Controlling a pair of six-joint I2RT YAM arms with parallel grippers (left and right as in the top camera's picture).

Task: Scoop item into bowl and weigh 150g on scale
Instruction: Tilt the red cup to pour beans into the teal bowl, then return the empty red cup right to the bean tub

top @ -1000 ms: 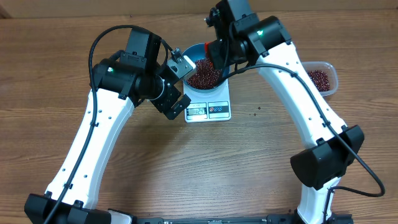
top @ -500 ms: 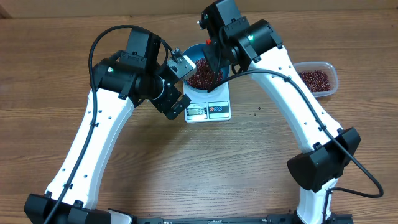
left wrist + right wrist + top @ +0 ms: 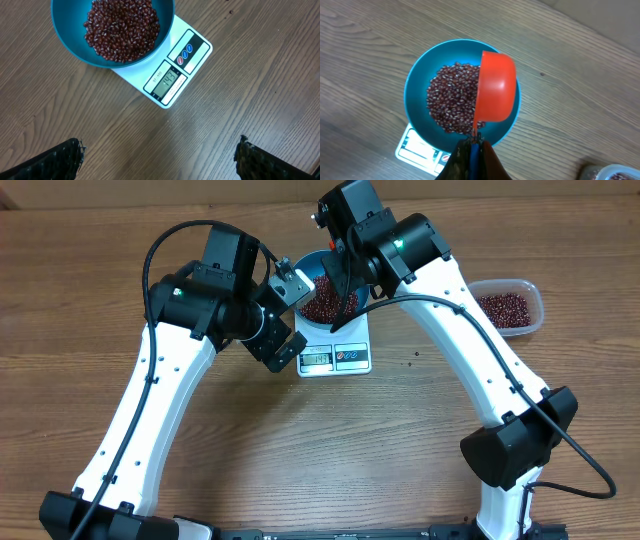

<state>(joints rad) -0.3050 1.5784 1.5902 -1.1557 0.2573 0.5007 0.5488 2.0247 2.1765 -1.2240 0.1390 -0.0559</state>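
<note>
The blue bowl (image 3: pixel 65 30) stands on the white scale (image 3: pixel 172 77) and holds a heap of dark red-brown beans (image 3: pixel 122 25). In the right wrist view a red scoop (image 3: pixel 496 92) is tipped on its side over the bowl (image 3: pixel 415 95), above the beans (image 3: pixel 450 102). My right gripper (image 3: pixel 474 142) is shut on the scoop's handle. My left gripper (image 3: pixel 159 145) hangs open over bare wood, to the left of the scale, with nothing between its fingers. From overhead the bowl (image 3: pixel 305 268) sits between the two arms, partly hidden by the right one.
A clear plastic tub (image 3: pixel 510 308) with more beans stands at the right of the table. A few stray beans (image 3: pixel 415 357) lie on the wood right of the scale (image 3: pixel 335 358).
My right gripper has turned a little, keeping the scoop over the bowl. The left arm has not moved.
</note>
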